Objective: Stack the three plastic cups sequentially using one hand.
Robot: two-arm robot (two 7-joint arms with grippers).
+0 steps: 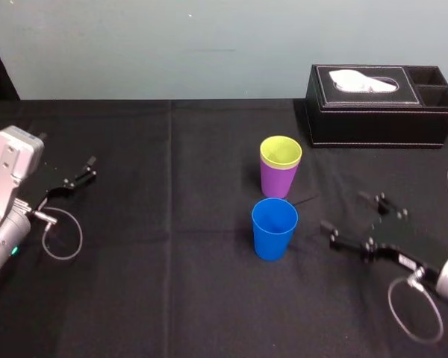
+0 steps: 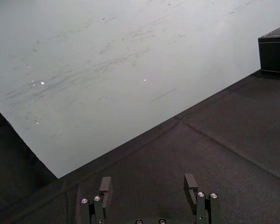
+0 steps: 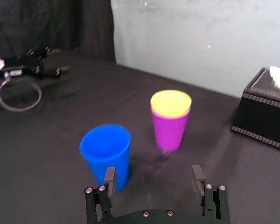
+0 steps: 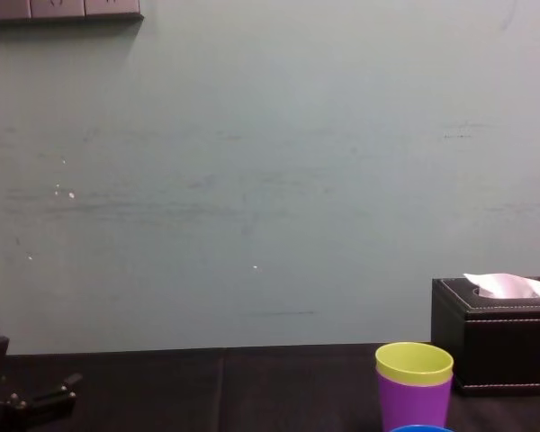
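The yellow-green cup [image 1: 281,151] sits nested inside the purple cup [image 1: 278,180] near the table's middle. The blue cup [image 1: 274,228] stands upright alone just in front of that pair. My right gripper [image 1: 345,212] hovers low to the right of the blue cup, open, with nothing between its fingers. In the right wrist view the gripper [image 3: 154,175] faces the blue cup [image 3: 106,151] and the purple cup [image 3: 169,128] with the yellow-green cup [image 3: 171,102] in it. The chest view shows the yellow-green cup [image 4: 414,363] in the purple cup [image 4: 414,405]. My left gripper [image 1: 82,173] rests open at the far left.
A black tissue box [image 1: 381,104] stands at the back right, behind the cups. The black cloth covers the table [image 1: 157,224]. Cable loops hang by both wrists. A pale wall rises behind the table's far edge.
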